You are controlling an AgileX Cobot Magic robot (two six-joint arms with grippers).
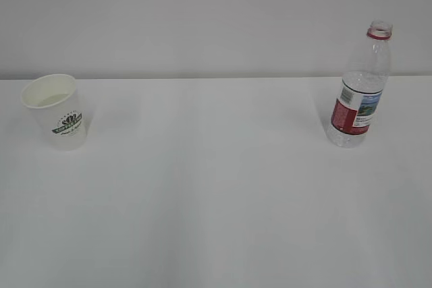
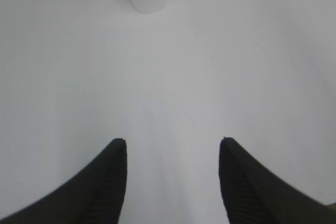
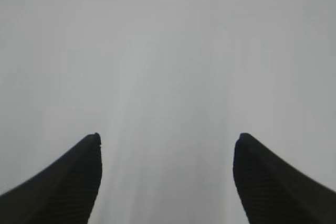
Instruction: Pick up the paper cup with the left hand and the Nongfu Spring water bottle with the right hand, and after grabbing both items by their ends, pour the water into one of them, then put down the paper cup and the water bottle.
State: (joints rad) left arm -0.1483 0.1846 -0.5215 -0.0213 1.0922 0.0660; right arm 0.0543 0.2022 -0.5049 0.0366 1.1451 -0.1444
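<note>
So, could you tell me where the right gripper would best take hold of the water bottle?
Probably low on the body, at or below the label of the water bottle. It stands upright and uncapped, so the open right gripper should come in level from the near side, straight ahead, leaving the mouth free.

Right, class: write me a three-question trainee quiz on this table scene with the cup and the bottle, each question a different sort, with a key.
1. True or false: the Nongfu Spring water bottle has its cap on.
2. Multiple choice: where is the paper cup in the exterior view? A) far left, upright B) centre, tipped over C) beside the bottle
3. Fill in: both the left gripper and the right gripper are ____ and hold nothing.

Key: 1 false, the neck is uncapped; 2 A; 3 open.
</note>
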